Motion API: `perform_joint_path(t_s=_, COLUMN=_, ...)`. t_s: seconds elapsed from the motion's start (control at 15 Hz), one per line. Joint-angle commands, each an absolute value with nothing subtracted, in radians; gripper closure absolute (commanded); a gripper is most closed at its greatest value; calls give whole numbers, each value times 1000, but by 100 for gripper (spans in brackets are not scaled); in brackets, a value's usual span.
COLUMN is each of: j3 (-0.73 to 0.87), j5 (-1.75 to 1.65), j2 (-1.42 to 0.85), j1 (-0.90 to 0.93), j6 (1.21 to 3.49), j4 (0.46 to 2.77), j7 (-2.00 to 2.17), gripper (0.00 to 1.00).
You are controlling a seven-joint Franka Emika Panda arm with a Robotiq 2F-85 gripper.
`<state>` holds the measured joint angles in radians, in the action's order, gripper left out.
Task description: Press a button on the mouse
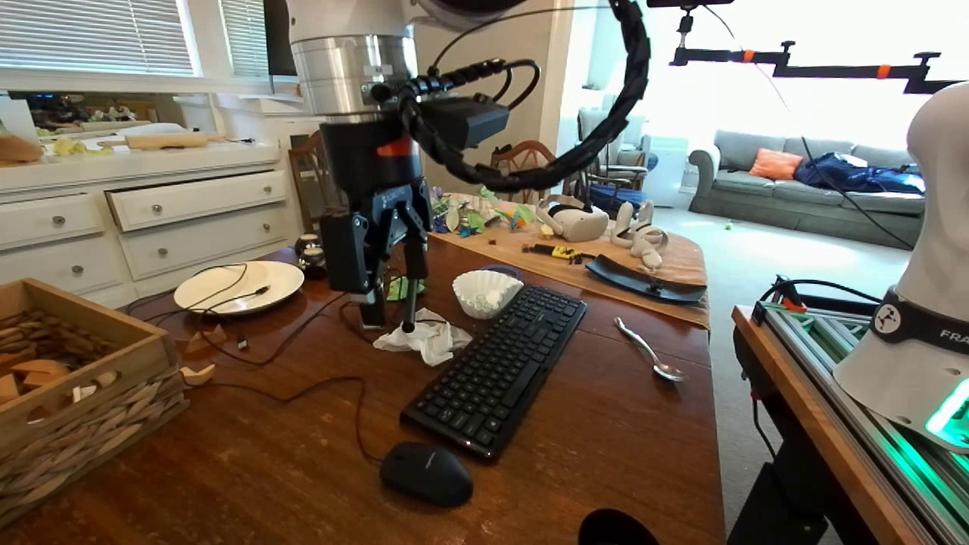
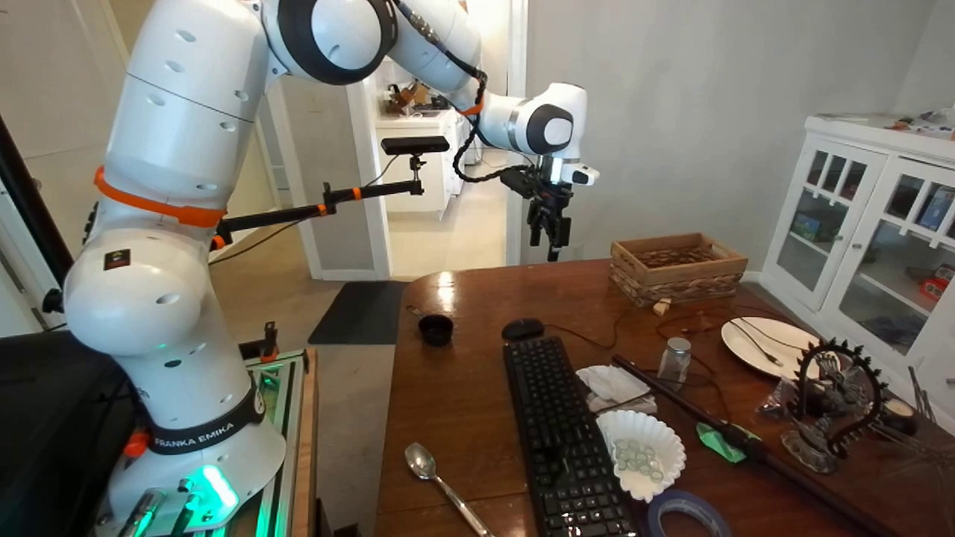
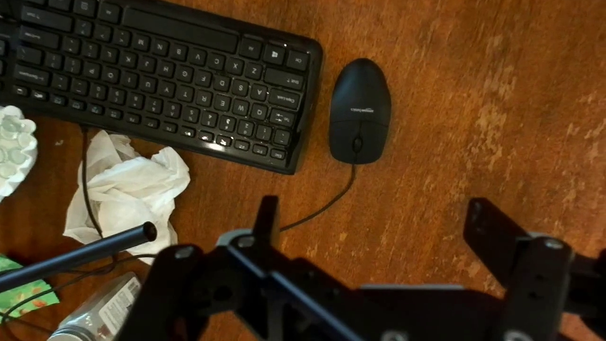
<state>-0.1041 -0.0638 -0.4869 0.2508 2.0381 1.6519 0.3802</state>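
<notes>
The mouse (image 1: 426, 474) is a black oval lying on the brown wooden table, beside the near end of the keyboard. It also shows in an exterior view (image 2: 523, 329) and in the wrist view (image 3: 360, 104), where its wheel and buttons face the gripper and its cord curves down to the left. My gripper (image 3: 372, 203) is open and empty, with its two fingers wide apart. In the wrist view the mouse lies ahead of the fingers, apart from them. The gripper also shows in both exterior views (image 1: 394, 299) (image 2: 546, 242), pointing down above the table.
The black keyboard (image 3: 180, 80) lies beside the mouse. White crumpled tissue (image 3: 137, 189), a black rod (image 3: 94, 253) and a clear jar (image 3: 106, 308) lie near the gripper. A wicker basket (image 2: 675, 280), a small black cup (image 2: 436, 330) and a spoon (image 2: 440, 481) are on the table.
</notes>
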Motion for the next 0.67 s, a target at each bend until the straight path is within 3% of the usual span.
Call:
perform_joint_path(t_s=0.0, j3=-144, j5=55, j2=-500, j1=206, j6=2195, j4=1691, j7=245, gripper=0)
perform_joint_path(t_s=0.6, j3=-134, j5=90, j2=-529, j1=214, j6=2189, j4=1671, j7=234, gripper=0)
